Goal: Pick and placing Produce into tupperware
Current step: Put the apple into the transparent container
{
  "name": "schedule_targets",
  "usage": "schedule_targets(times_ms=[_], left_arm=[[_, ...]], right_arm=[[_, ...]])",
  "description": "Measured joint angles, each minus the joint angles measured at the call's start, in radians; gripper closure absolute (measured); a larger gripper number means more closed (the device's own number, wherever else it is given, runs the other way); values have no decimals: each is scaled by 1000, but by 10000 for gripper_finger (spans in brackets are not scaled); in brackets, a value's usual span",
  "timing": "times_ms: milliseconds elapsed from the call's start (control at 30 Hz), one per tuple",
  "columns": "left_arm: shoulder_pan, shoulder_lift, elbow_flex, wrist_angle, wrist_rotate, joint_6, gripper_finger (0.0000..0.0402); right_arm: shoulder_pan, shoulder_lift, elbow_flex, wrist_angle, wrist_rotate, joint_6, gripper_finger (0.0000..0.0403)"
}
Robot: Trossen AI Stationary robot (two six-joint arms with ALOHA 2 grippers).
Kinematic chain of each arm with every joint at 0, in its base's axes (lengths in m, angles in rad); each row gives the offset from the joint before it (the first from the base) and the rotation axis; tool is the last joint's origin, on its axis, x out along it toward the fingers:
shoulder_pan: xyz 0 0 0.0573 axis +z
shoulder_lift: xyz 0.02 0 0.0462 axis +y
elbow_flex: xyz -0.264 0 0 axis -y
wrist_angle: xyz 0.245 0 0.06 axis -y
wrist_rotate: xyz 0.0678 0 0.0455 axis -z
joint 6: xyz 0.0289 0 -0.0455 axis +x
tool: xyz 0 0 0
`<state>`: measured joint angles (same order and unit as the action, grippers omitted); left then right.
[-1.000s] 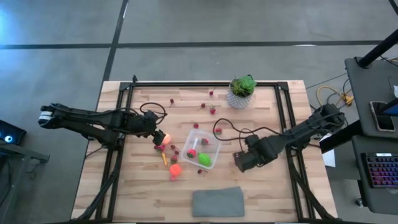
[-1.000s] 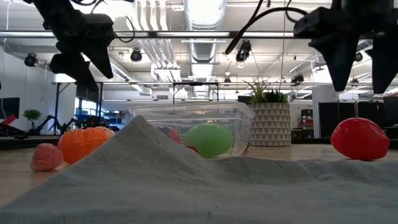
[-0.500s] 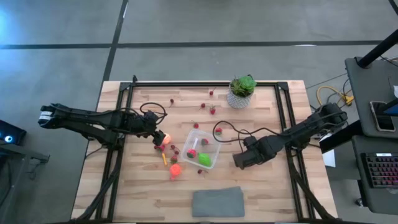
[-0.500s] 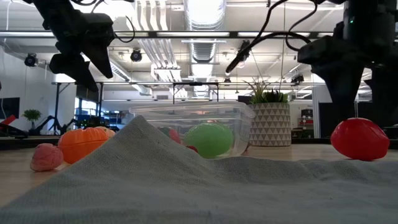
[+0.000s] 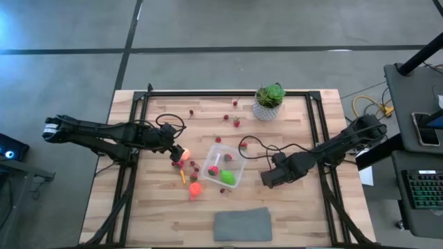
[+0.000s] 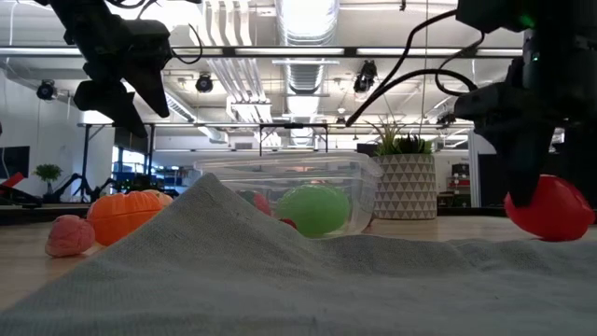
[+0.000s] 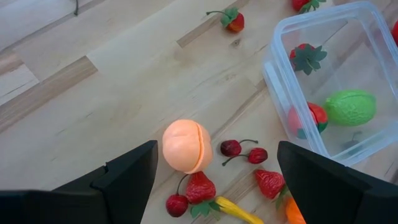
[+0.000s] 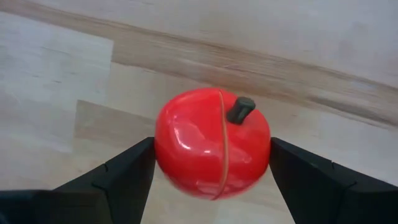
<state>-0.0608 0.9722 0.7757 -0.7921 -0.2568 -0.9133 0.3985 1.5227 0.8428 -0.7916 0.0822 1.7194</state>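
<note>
Right of the tupperware (image 5: 225, 167): right gripper (image 8: 211, 186) open astride red apple (image 8: 212, 142) | smooth, rigid, light (probably slippery); grip its widest middle | left gripper (image 7: 214, 180) open over peach (image 7: 186, 146).

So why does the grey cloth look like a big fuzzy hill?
In the low view the camera sits right behind the grey cloth, so it fills the foreground, out of focus. The high view shows it flat. In the right wrist view the red apple is sharp, with the wood behind it smeared.
</note>
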Motion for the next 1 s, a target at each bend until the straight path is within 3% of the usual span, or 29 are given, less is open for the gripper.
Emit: schedule_targets(times_ms=[600, 833, 1000], left_arm=[[0, 0, 0, 1, -3, 0, 87], [0, 0, 0, 3, -2, 1, 87], [0, 0, 0, 17, -1, 3, 87]], right_arm=[[0, 0, -61, 20, 56, 0, 110], [0, -1, -47, 21, 50, -12, 138], [0, -2, -8, 18, 50, -33, 130]])
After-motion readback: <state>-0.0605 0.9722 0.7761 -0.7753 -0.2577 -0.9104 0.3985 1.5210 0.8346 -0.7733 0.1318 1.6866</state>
